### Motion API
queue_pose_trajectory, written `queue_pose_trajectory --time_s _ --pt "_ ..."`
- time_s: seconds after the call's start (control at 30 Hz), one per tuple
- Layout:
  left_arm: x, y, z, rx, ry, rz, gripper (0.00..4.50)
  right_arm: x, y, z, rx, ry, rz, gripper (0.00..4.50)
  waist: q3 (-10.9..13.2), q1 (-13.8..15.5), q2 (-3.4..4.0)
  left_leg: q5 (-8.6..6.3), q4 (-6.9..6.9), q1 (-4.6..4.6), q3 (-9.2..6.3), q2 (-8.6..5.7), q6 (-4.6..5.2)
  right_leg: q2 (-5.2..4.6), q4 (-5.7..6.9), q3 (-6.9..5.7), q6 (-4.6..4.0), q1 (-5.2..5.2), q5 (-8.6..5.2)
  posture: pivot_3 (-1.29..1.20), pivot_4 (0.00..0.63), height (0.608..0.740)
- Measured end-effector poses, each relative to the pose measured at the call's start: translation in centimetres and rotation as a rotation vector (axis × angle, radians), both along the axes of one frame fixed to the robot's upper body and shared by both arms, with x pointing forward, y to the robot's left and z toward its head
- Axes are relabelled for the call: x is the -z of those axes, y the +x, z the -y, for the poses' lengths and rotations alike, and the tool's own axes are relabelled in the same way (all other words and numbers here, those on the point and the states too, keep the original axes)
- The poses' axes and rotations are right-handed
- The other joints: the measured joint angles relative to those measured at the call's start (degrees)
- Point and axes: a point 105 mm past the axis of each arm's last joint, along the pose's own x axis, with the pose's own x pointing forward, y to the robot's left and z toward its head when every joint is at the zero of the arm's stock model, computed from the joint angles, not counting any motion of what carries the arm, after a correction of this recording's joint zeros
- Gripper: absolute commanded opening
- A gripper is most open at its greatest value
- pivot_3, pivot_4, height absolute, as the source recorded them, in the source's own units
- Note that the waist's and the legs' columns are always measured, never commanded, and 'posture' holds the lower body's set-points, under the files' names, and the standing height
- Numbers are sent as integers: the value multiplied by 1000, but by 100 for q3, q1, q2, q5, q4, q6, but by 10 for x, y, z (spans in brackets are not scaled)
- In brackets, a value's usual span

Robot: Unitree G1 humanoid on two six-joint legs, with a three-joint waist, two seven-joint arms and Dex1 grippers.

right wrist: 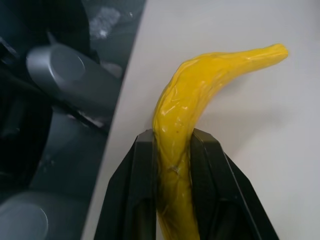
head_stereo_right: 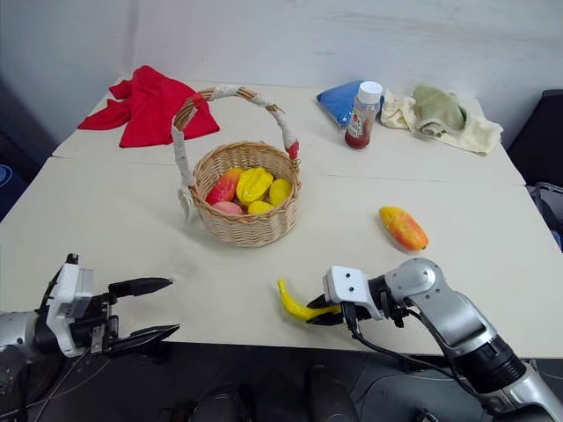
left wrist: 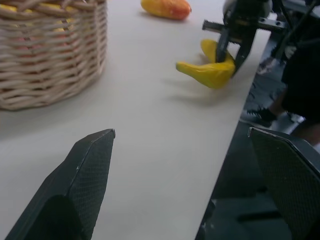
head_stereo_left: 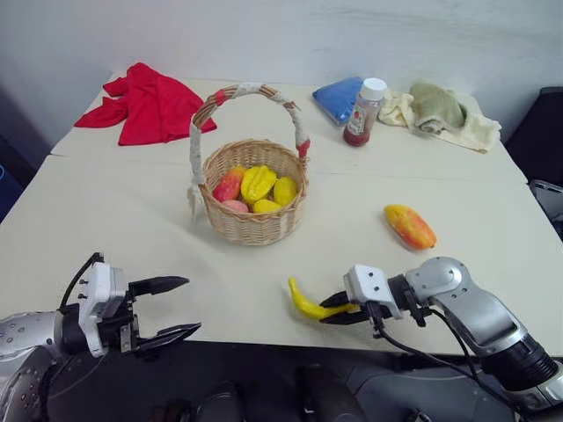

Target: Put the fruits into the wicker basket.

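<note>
Silver-grey jointed arms, white wrist blocks, looping black cables, black tapered fingers with textured pads

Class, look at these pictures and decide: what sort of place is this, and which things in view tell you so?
Probably a robot test or training room, not a home. A plain table against a bare wall holds staged props: a wicker basket of toy fruits, folded cloths, and a bottle.

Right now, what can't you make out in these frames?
- Banana: its lower end, hidden between the right gripper fingers, right wrist view.
- Basket: fruit count, pieces overlap under its rim, head views.
- Bottle: label text too small, head views.
- Mango: top cut off, left wrist view.
</note>
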Motion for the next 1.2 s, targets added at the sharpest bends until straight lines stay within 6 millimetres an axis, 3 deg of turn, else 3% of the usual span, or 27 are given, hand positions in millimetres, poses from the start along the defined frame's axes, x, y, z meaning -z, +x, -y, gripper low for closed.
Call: queue_pose_trajectory --time_s 0.07,0.2,0.27,0.37,0.4,0.5,0.67,0.8,0.87,0.9,1.03,1.2 --pt "-12 6 5 -34 -86 45 4500 -31 2 -15 -2 152 -35 488 1 -12 1 3 5 5 -1 1 5 -2 23 9 2 -1 2 0 150 740" --pt "-38 16 4 -130 -237 157 4500 -111 15 -49 14 398 -29 488 1 -20 1 9 7 8 -28 8 -5 1 58 12 2 -4 2 0 150 740" --pt "-42 20 0 -175 -258 174 4500 -134 29 -67 79 445 -21 488 0 -15 0 12 3 4 -36 8 -18 5 76 7 -1 -18 0 0 150 740" --pt "-43 23 -2 -205 -273 177 4500 -140 51 -82 189 448 -31 488 -1 -14 0 10 -2 -7 -37 9 -28 9 81 1 -2 -31 0 0 150 740" --pt "-43 24 -3 -219 -277 176 4500 -139 69 -91 276 450 -50 488 -1 -15 0 17 -2 -20 -34 9 -43 10 83 2 -2 -45 -1 0 150 740" --pt "-41 24 -4 -227 -273 174 4500 -129 96 -102 406 401 -55 488 -1 -14 0 25 0 -52 -22 -3 -52 10 88 6 0 -80 0 0 150 740" --pt "-32 18 -8 -242 -254 161 4500 -127 117 -105 520 429 38 2133 -1 -30 0 24 5 -87 -10 -11 -51 13 84 -1 6 -115 2 0 150 740" --pt "-26 13 -10 -236 -248 163 4500 -138 103 -102 436 481 89 3587 -1 -19 0 26 3 -111 -3 -8 -55 21 95 -1 10 -153 4 0 150 740" --pt "-22 15 -13 -241 -244 163 4500 -144 81 -92 313 509 131 4327 -1 18 0 27 0 -114 -7 -7 -58 23 92 -3 14 -151 1 0 150 740" --pt "-20 15 -14 -242 -240 157 4500 -145 72 -85 271 512 145 4457 -1 24 0 26 2 -115 -7 -6 -57 23 91 -4 14 -150 1 0 150 740" --pt "-15 16 -13 -206 -231 148 4500 -133 47 -41 241 491 151 4457 -3 41 -4 21 3 -112 -18 -14 -46 14 81 -2 18 -139 3 0 150 740" --pt "-11 21 -9 -135 -191 140 4500 -89 30 50 487 396 220 4457 -2 100 -2 4 1 -93 -36 -23 -16 10 58 -4 19 -101 3 0 150 740"
